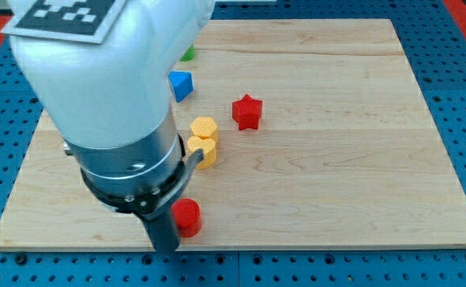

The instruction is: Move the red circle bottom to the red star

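Red round block, the red circle (187,217), lies on the wooden table (345,159) at lower centre-left; my tip (163,249) stands just left; no gripper exists; the red star (247,112) waits above; next, push rightward, I judge.

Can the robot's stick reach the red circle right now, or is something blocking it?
Probably yes. My tip sits right beside the red circle, on its left at the view's bottom, with no block between them. The yellow blocks and the red star lie further up the board.
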Robot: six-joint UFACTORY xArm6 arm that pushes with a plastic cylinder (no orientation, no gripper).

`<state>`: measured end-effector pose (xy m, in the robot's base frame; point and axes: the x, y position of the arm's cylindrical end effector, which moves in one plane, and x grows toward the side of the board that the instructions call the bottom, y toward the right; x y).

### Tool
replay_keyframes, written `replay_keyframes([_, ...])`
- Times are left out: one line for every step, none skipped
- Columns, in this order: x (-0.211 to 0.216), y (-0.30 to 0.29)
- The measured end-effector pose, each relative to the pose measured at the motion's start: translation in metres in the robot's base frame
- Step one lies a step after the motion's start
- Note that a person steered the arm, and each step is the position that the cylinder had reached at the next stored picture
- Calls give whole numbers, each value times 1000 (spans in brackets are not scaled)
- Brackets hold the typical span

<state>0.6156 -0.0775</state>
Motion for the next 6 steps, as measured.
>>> replay_keyframes([-12, 19])
replay_keyframes([-38, 33])
replay_keyframes([-63, 44])
replay_keyframes([-78, 64])
replay_keyframes([-94, 79])
replay_keyframes([-112, 96])
